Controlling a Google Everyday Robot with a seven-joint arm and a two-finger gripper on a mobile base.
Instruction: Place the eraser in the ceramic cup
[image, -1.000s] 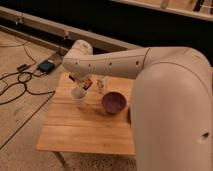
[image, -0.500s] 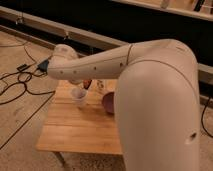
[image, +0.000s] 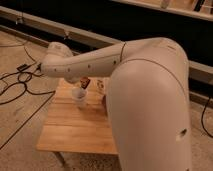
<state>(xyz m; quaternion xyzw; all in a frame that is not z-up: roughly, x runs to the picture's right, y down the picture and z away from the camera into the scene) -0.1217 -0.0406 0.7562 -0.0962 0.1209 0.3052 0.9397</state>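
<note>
The off-white ceramic cup (image: 78, 95) stands on the wooden table (image: 75, 130), near its far left part. My arm reaches across from the right, and its wrist bends down over the cup. The gripper (image: 81, 80) hangs under the wrist, just above and behind the cup's rim. A small dark reddish-brown block, the eraser (image: 85, 82), shows right at the gripper's tip. It is held above the table.
A small white bottle (image: 100, 85) stands right of the cup, toward the table's back. My arm's bulky upper part hides the table's right half. Black cables (image: 17, 85) lie on the floor to the left. A dark wall runs behind.
The arm's elbow and upper part have swung closer and now fill more of the right side, hiding the purple bowl. The gripper and cup stay in about the same place.
</note>
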